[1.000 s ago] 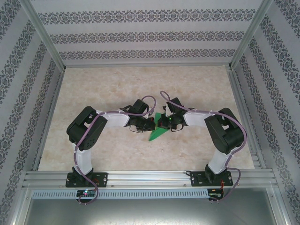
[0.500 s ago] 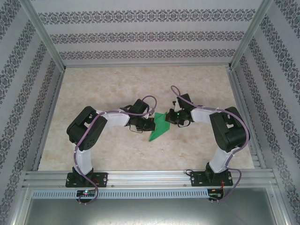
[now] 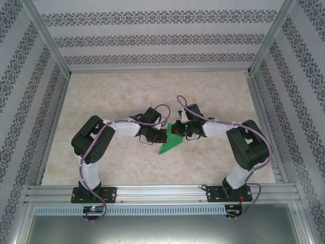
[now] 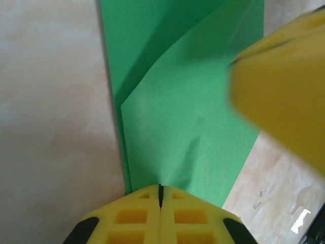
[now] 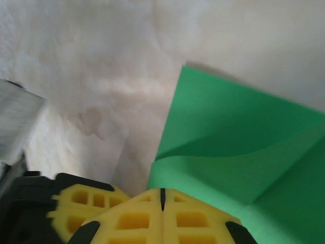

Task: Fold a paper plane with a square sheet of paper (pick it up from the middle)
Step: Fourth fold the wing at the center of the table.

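The square sheet of paper (image 3: 170,143) is bright green and folded into a narrow pointed shape, lying flat on the middle of the table. My left gripper (image 3: 164,136) is shut, its tip resting on the paper's left edge (image 4: 183,127). From the other side my right gripper (image 3: 179,131) is shut too, its tip just above a raised, curling flap of the paper (image 5: 228,152). The left gripper seems to have paper between its fingers. The left wrist view has a right fingertip (image 4: 284,86) blurred at the upper right, and the right wrist view has the left fingers (image 5: 81,206) at the lower left.
The marble-patterned table (image 3: 111,96) is ringed by aluminium rails and patterned walls (image 3: 152,40). Both arms bend inward from their bases (image 3: 94,193) at the near edge, meeting over the table's centre.
The right gripper pulled back to the right of the paper half a second ago, then came back over its upper right part. The left gripper stayed on the paper.
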